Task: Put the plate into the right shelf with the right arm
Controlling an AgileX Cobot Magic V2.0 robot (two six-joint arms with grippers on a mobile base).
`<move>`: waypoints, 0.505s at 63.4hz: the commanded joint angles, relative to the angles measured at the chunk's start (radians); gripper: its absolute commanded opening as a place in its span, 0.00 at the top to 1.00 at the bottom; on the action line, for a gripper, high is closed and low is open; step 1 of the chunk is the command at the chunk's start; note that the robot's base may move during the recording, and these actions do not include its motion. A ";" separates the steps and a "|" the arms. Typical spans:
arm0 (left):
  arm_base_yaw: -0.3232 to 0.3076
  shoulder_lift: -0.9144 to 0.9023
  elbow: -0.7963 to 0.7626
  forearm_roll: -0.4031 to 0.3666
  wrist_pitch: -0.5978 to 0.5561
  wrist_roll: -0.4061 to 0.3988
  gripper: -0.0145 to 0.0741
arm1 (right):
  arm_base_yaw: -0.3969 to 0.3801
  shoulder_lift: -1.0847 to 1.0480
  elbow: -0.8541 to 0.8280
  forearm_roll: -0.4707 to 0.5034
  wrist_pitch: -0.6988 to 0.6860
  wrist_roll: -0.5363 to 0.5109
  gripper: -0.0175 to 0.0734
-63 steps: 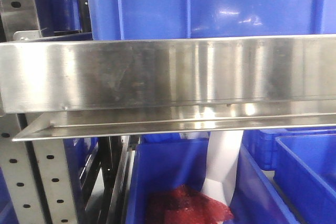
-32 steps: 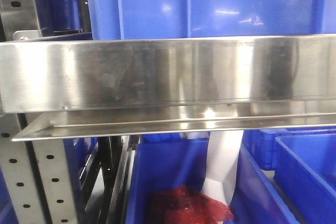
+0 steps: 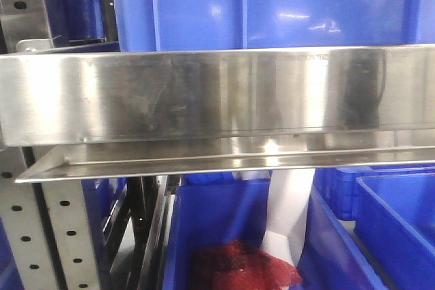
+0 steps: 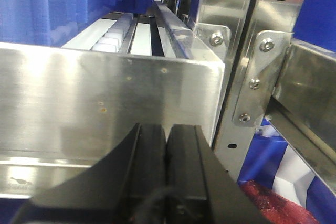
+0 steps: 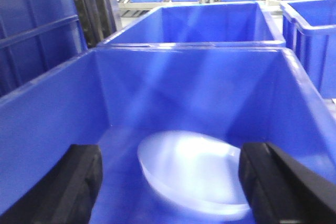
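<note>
Since the earlier front frames a dark reflection on the steel ledge (image 3: 217, 93) of the right shelf has grown and shifted at its right end; nothing else in that view has moved.

The right hand (image 5: 170, 182) is spread wide, its two black fingers (image 5: 73, 182) standing apart at either side of the wrist view with nothing between them. Below and just beyond the gap lies the plate (image 5: 191, 174), white and slightly blurred, tilted on the floor of a blue bin (image 5: 194, 77) and touching neither finger. More blue bins stand behind it on the rack.

The left hand (image 4: 167, 182) is pressed together, empty, just in front of a steel ledge and a perforated upright (image 4: 239, 77).

By these views the plate is already released inside the shelf's bin, so the placing looks done. What is left, as a judgement, is drawing the right arm back clear of the bin.
</note>
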 commanded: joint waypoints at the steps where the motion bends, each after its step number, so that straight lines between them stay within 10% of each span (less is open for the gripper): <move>1: -0.007 -0.004 0.010 -0.002 -0.084 -0.006 0.89 | -0.007 -0.086 -0.044 0.002 -0.057 -0.005 0.12; 12: -0.007 -0.004 0.010 -0.002 -0.084 -0.006 0.89 | -0.007 -0.234 -0.044 0.002 0.056 -0.005 0.26; 24: -0.007 -0.004 0.010 -0.002 -0.084 -0.006 0.89 | -0.007 -0.403 -0.042 0.002 0.231 -0.005 0.77; 32: -0.007 -0.004 0.010 -0.002 -0.084 -0.006 0.89 | -0.007 -0.474 -0.042 -0.023 0.298 -0.005 0.75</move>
